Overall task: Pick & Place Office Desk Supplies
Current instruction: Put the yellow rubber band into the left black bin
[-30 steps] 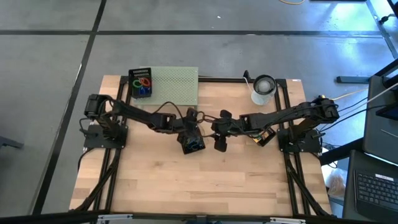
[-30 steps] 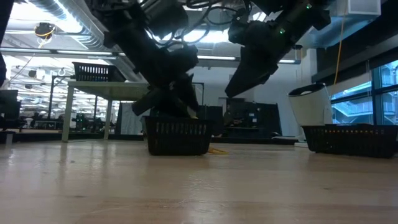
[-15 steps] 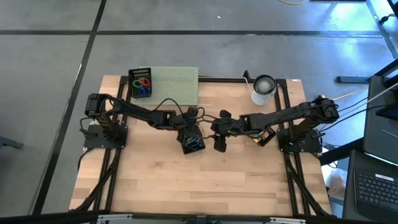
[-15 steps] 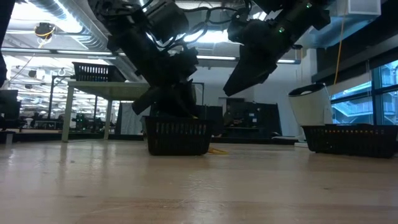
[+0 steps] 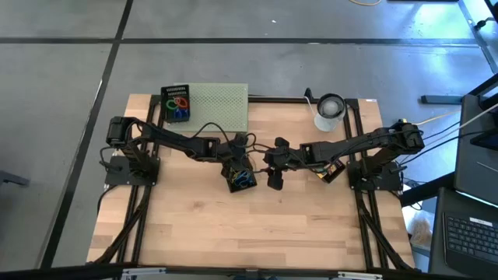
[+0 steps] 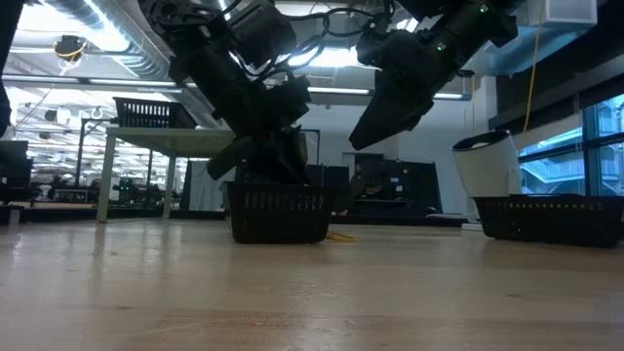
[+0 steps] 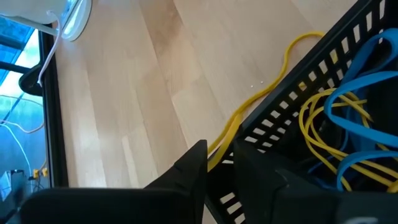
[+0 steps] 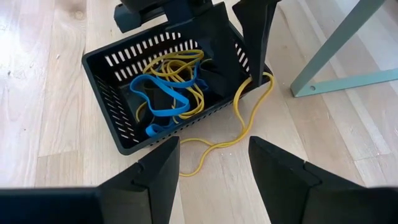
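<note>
The left pincer [image 7: 217,165] is set at the rim of the basket [image 8: 109,99], narrowed on the yellow band [image 8: 239,127], which is draped over the wall and trails onto the worktop [image 5: 257,233] outside the basket. The right pincer [image 8: 214,155] is held part open beside the basket with nothing in it.

Several risks can be judged from this:
- The band is thin and lies against the wall, so the wall may be nipped with it and the light basket tipped or dragged when the arm is raised.
- Yellow loops are seen tangled with the blue bands [image 8: 163,99] inside the basket. If the held band is joined to them, they could be hauled out.
- A stretched band could slip free and snap away across the wood.
- The two pincers are close together at the basket, so a careless move could bring them into contact.

The worktop is pale, smooth planked wood. Well beyond the basket, a mesh stand [image 5: 218,105] and a tray of coloured clips [image 5: 176,103] are seen at the far edge, with a white container [image 5: 330,109] further along it. Behind the basket, a long workshop with tables and ceiling lights is shown, and grey floor around
</note>
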